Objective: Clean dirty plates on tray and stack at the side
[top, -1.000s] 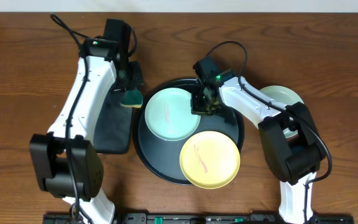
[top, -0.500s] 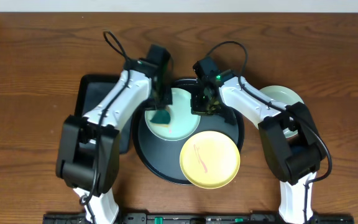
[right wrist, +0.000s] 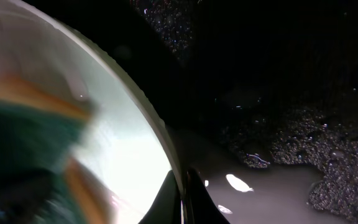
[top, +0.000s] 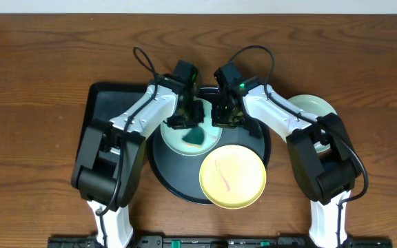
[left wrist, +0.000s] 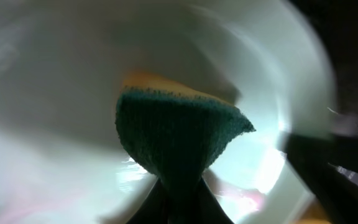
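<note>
Tray (top: 167, 172): round and black, at the middle of the table (top: 33, 69), holding two plates.
Mint plate (top: 176, 141): flat in the tray's rear left part, partly hidden by both arms. The left wrist view shows its glossy inside (left wrist: 55, 93) with a faint pink smear near the bottom, though that view is blurred.
Yellow plate (top: 232, 176): on the tray's front right, with its edge reaching out over the tray's rim. Thin pink streaks cross its middle. It overlaps or touches the mint plate's front edge; which one cannot be told.
Second mint plate (top: 317, 107): on the table right of the tray, partly behind the right arm.
Sponge (top: 197, 138): green face with a yellow back, pressed on the mint plate's inside. It fills the middle of the left wrist view (left wrist: 173, 137).
Left gripper (top: 192, 126): over the mint plate, jaws pinching the sponge from above.
Right gripper (top: 225, 119): at the mint plate's right edge. In the right wrist view its jaws (right wrist: 182, 194) sit close together with the plate's rim (right wrist: 114, 93) between them, and the wet black tray floor (right wrist: 272, 112) is beside it.
Rectangular tray (top: 105, 114): black, left of the round tray, partly under the left arm.
</note>
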{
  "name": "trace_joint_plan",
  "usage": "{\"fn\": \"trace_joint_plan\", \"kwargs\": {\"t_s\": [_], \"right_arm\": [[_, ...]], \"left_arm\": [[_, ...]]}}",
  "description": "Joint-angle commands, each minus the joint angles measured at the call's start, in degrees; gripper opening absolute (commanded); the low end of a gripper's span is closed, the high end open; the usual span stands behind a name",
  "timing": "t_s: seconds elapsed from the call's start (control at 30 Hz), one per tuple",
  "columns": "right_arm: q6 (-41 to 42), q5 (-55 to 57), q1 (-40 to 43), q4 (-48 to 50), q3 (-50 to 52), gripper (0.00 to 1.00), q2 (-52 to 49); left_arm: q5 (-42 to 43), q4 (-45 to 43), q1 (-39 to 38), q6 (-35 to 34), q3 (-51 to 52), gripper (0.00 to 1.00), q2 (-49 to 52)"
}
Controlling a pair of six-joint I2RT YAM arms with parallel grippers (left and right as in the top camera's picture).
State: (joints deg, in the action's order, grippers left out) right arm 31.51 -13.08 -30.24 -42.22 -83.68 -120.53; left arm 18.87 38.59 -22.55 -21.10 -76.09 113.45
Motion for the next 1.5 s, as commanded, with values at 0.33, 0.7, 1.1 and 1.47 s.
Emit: {"fn": "trace_joint_plan", "kwargs": {"t_s": [0.33,0.7,1.1,1.47], "right_arm": [[1.2,0.63,-0.52,-0.07,-0.2,0.01,-1.53],[1.2,0.63,-0.5,-0.02,-0.2,0.01,-1.53],[1.2,0.63,-0.52,0.0,-0.2,0.01,-1.53],[1.01,0.63,-0.52,-0.04,-0.2,0.01,-1.53]], "left_arm": [[-28.24,-2.56,-1.01,-15.43,0.85,0.07,1.55],[-13.09,5.62,-1.33,-11.47,0.85,0.07,1.55],[7.56,0.33,-1.9,3.78,0.85,0.07,1.55],[-34.77,1.92,-1.81,-23.32,0.85,0.08,1.53]]}}
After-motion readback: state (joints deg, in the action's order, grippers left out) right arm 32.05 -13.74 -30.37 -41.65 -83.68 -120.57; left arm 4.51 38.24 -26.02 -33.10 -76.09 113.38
